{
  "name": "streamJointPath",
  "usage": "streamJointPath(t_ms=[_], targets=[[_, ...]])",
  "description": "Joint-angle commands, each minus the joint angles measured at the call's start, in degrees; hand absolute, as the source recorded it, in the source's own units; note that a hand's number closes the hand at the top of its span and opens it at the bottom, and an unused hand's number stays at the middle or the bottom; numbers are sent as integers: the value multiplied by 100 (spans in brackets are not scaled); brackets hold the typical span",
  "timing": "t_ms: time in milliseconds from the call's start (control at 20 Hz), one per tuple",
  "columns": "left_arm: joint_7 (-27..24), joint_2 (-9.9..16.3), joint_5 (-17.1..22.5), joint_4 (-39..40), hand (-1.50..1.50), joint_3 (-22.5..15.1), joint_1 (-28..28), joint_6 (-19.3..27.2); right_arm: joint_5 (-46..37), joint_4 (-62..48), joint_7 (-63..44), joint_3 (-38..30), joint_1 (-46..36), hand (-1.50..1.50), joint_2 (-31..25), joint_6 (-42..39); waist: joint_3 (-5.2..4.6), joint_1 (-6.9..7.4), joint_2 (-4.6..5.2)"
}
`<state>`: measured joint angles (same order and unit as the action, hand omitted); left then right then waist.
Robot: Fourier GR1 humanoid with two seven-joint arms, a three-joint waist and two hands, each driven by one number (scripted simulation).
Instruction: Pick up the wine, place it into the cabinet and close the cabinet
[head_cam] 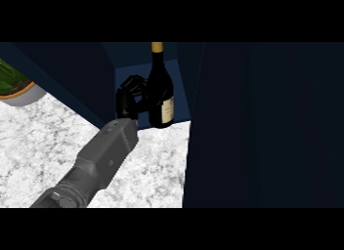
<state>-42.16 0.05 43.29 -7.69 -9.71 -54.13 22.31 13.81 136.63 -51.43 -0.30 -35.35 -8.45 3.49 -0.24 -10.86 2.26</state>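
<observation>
Along the right side of the head view stands the tall dark navy cabinet (276, 127), its open door panel (67, 78) angling out to the left and framing a narrow opening. Below it spreads the white-and-grey speckled marble counter (31, 141), with a green-leaved plant in a pale round pot (16, 90) well apart at the upper left. One grey forearm (96, 166) rises from the lower edge toward that opening; which arm it is I cannot say for sure, though it looks like the left. Its black hand (129, 100) is curled against the left flank of the dark glass wine bottle with a gold-foil neck and cream label (161, 97), apparently clasping it. The bottle stands upright at the cabinet's threshold, base near the counter edge of the opening.

Judging from this, the bottle may be too close to the front; swinging the door shut could knock it over, and pulling the curled fingers away sideways could tip it.
</observation>
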Motion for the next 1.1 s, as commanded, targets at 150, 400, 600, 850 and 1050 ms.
streamJointPath(t_ms=[150, 400, 600, 850, 1050], targets=[[0, -5, 152, -45, 150, -62, -231, 218, 251, 167, -51, -123, 73, -150, -15, -40, 6, -21, 21], [351, -5, 162, 91, 150, -110, -687, 521, 78, 116, -12, -22, 167, -150, -42, -118, 8, 94, 21], [440, -5, 158, 198, 150, -106, -835, 527, 96, 179, -70, -67, 218, -150, -17, -65, 7, 144, 27], [767, -5, 346, 234, 150, 79, -1154, 617, 26, 84, 255, -131, 294, -150, 1, -186, 14, 197, 52], [891, -5, 302, 382, 150, 69, -1219, 555, 113, 35, 211, -277, 314, -150, -54, -189, 14, 194, 88]])
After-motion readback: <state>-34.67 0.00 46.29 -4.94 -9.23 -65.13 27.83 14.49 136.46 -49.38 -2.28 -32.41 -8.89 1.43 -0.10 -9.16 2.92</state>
